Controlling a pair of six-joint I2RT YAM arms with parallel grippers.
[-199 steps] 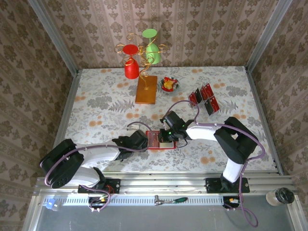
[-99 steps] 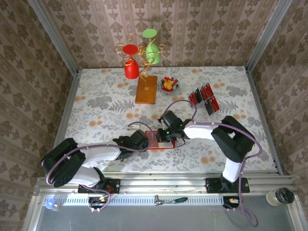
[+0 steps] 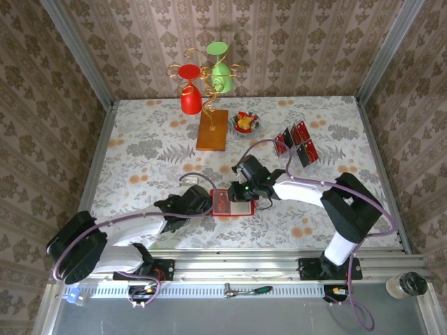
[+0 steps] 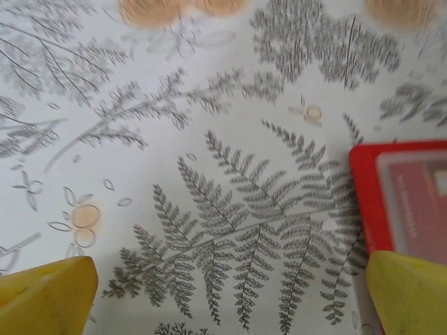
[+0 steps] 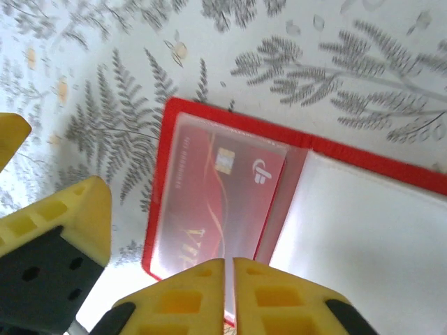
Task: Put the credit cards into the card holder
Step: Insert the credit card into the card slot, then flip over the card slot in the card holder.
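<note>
The card holder [image 3: 230, 204] lies open on the floral tablecloth, red-edged with a pale inside. In the right wrist view a red credit card [image 5: 213, 199] sits under the clear sleeve of the card holder's [image 5: 363, 209] left page. My right gripper [image 5: 230, 293] hovers at the holder's far edge, its yellow fingers together but for a hairline slit. My left gripper [image 4: 227, 300] stands wide open over bare cloth, just left of the card holder [image 4: 363, 199]. Its fingers [image 5: 66, 227] show left of the holder. Several more credit cards [image 3: 297, 144] lie at the back right.
A wire stand with a red cup [image 3: 191, 98] and a green cup [image 3: 221, 75] rises from an orange wooden slab [image 3: 212, 130] at the back. A small bowl of sweets [image 3: 246, 123] sits beside it. Patterned walls close in three sides.
The left arm's elbow has swung out left and toward the near edge, and its gripper has risen slightly beside the holder. The right gripper has stayed over the holder.
</note>
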